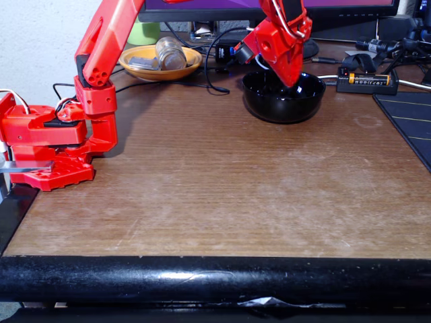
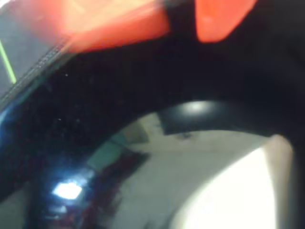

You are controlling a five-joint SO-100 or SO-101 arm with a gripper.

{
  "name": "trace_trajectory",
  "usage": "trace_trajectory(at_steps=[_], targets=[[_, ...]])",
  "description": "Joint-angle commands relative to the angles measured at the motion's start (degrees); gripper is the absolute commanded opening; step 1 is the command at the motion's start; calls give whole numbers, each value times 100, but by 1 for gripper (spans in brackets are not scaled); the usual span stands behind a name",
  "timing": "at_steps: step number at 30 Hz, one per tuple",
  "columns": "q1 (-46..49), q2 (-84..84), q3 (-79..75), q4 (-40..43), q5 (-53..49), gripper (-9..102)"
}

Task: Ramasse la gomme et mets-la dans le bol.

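The glossy black bowl [image 1: 283, 101] stands at the back of the wooden table, right of centre in the fixed view. My red gripper [image 1: 293, 82] points down into it, fingertips below the rim. In the wrist view the bowl's shiny dark inside [image 2: 95, 105] is blurred and full of pale reflections. Two red fingers [image 2: 119, 24] sit at the top edge with a narrow dark gap between them. Whether anything is held there cannot be made out. The eraser is hidden from view; a pale patch at the lower right of the wrist view may be a reflection.
A shallow orange-yellow dish [image 1: 161, 64] holding a jar lies at the back left. A battery holder [image 1: 367, 81] and cables sit right of the bowl, with a dark mat [image 1: 411, 121] at the right edge. The arm's base [image 1: 50, 145] stands at the left.
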Motion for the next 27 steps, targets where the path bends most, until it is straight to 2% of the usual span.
trace_trajectory(at_steps=[1, 9, 13, 27], targets=[[141, 1037, 176, -26, 26, -6], [422, 2039, 360, 352, -264, -6], [633, 3023, 1415, 176, -70, -6], [1784, 6873, 5985, -1266, 677, -6]])
